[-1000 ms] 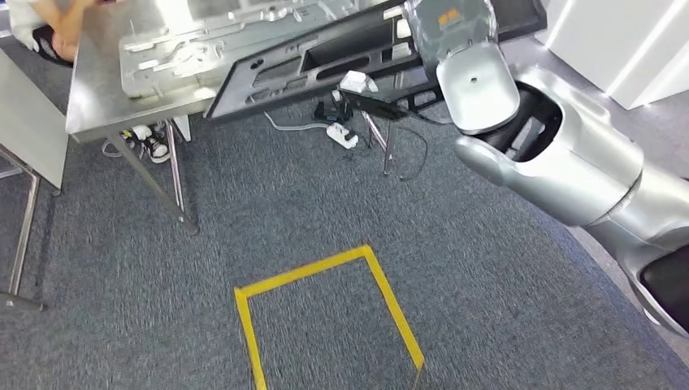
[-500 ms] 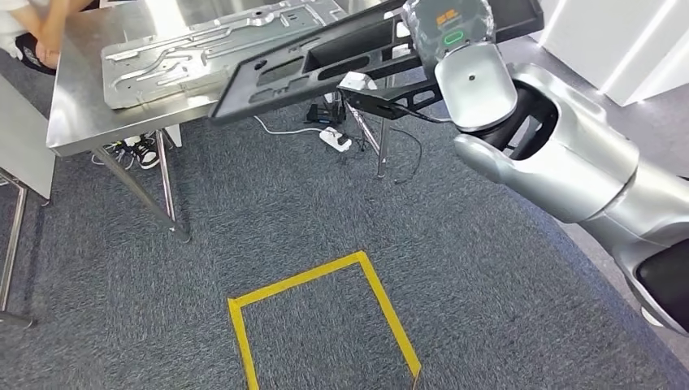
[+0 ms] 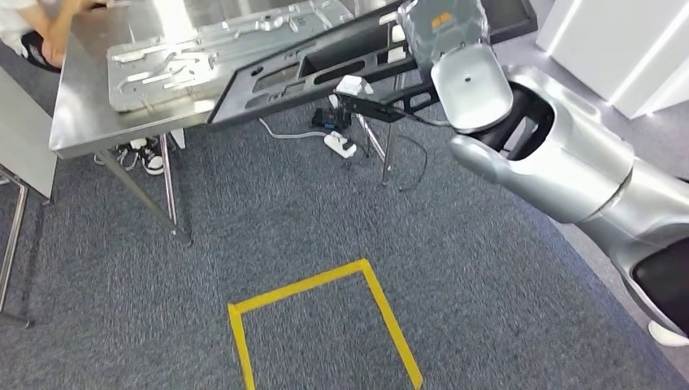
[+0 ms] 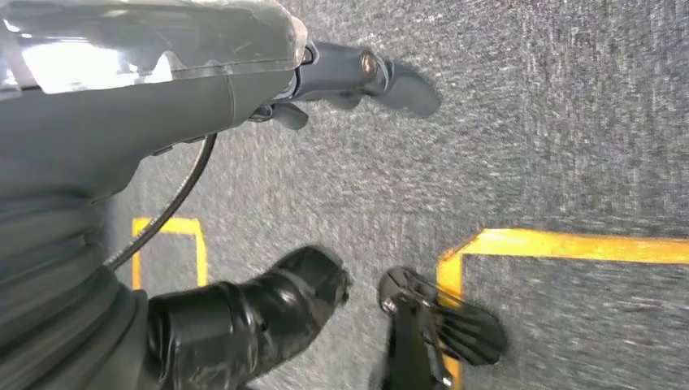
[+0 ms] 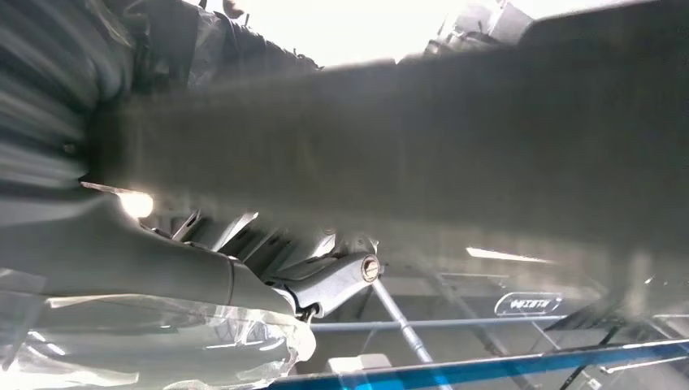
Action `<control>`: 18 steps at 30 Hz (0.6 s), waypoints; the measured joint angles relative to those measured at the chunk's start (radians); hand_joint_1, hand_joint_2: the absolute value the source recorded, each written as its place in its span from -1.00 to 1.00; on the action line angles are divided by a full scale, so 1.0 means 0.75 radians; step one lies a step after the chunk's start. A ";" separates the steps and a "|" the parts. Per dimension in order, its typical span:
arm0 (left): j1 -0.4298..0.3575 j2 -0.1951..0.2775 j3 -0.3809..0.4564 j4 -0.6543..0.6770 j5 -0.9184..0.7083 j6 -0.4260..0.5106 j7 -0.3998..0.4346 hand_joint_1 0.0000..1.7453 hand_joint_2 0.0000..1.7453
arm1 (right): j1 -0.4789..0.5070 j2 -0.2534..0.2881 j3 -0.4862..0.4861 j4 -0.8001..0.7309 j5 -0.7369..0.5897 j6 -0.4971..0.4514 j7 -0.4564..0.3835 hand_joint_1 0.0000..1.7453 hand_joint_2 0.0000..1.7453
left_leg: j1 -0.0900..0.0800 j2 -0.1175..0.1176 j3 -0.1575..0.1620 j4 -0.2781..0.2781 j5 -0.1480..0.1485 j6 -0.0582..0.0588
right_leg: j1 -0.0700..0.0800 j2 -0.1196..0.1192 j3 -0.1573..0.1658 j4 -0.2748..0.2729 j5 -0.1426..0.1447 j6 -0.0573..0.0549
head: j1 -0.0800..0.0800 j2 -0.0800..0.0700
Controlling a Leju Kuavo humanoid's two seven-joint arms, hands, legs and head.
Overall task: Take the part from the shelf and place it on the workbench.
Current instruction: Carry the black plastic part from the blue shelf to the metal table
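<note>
Reaching up and forward from the lower right of the head view, the robot's silver right arm (image 3: 561, 171) ends in the right hand (image 3: 443, 28), wrapped in clear plastic, which grips the long black part (image 3: 325, 69) near its right end. The part is a flat, slotted panel held at a slant, its left end lying over the front edge of the steel workbench (image 3: 81, 114) and its right end higher; whether it touches the bench cannot be told. In the right wrist view the part (image 5: 422, 154) runs as a dark blurred band just beside the thumb (image 5: 341, 276). A grey metal plate (image 3: 203, 49) lies on the bench behind the part. A person's arm (image 3: 53, 32) leans at the bench's far left corner. The left hand (image 4: 357, 73) hangs over grey carpet (image 4: 569, 122), fingers loosely extended and holding nothing. Yellow tape (image 3: 325, 280) marks a rectangle on the floor, and a white power strip (image 3: 340, 144) lies under the bench.
</note>
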 joint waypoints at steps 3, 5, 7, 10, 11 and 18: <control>0.002 -0.002 0.000 0.000 -0.001 -0.002 -0.005 -1.00 1.00 | -0.002 0.001 0.000 0.004 0.000 0.001 -0.002 1.00 1.00 | 0.003 -0.007 -0.010 0.008 -0.005 -0.015 | 0.000 -0.019 0.001 -0.010 -0.001 -0.026 | -0.002 0.000; 0.002 -0.003 0.000 0.000 -0.001 -0.002 -0.006 -1.00 1.00 | -0.003 0.003 0.001 0.004 0.000 0.000 -0.003 1.00 1.00 | 0.005 0.006 -0.050 0.091 -0.051 -0.029 | -0.005 -0.036 0.009 -0.019 -0.002 -0.038 | -0.008 0.000; 0.000 -0.003 0.000 0.000 -0.001 -0.002 -0.007 -1.00 1.00 | -0.003 0.003 0.001 0.004 0.000 0.000 -0.003 1.00 1.00 | 0.009 0.018 -0.138 0.255 -0.118 -0.042 | -0.003 -0.054 0.013 -0.021 -0.006 -0.044 | -0.013 0.000; 0.004 -0.003 0.000 0.000 -0.001 -0.003 -0.007 -1.00 1.00 | -0.003 0.004 0.001 0.006 0.000 0.000 -0.003 1.00 1.00 | 0.010 0.023 -0.203 0.334 -0.100 -0.042 | -0.001 -0.082 0.016 -0.021 -0.010 -0.047 | -0.013 0.000; 0.005 -0.004 0.000 0.000 -0.001 -0.003 -0.007 -1.00 1.00 | -0.003 0.004 0.001 0.006 0.000 0.000 -0.003 1.00 1.00 | 0.009 0.029 -0.177 0.266 -0.052 -0.037 | 0.001 -0.091 0.018 -0.021 -0.011 -0.047 | -0.013 0.000; 0.001 -0.002 0.000 0.000 -0.001 -0.004 -0.009 -1.00 1.00 | -0.010 0.004 0.001 0.007 0.001 0.000 -0.003 1.00 1.00 | -0.016 0.069 -0.048 -0.025 0.062 0.016 | 0.010 -0.139 0.038 -0.036 -0.016 -0.011 | -0.012 0.000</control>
